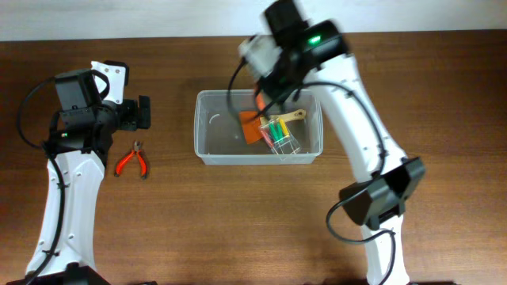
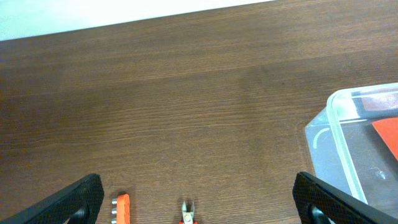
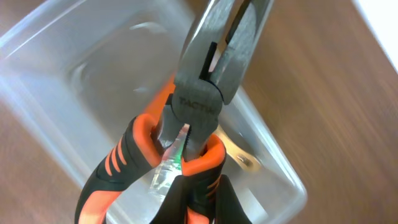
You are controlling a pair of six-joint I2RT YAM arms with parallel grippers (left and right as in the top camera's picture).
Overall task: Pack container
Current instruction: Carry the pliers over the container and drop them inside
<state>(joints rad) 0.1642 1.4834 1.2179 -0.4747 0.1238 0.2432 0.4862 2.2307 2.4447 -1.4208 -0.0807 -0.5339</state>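
Overhead, the container (image 1: 207, 131) is seen on the table (image 1: 444, 79). Over its far edge, orange-and-black long-nose pliers (image 3: 200, 102) are gripped by the closed right gripper (image 1: 265, 95). Inside the container, an orange piece (image 1: 252, 127) and a small clear case of coloured bits (image 1: 281, 136) are seen. Left of the container, the left gripper (image 1: 143, 112) is held wide open, and small red-handled cutters (image 1: 133, 162) are lying near it.

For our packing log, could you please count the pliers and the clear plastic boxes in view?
Pliers: 2 (large pliers above the container, small pliers on the table)
Clear plastic boxes: 2 (the container, small bit case inside it)
Total: 4
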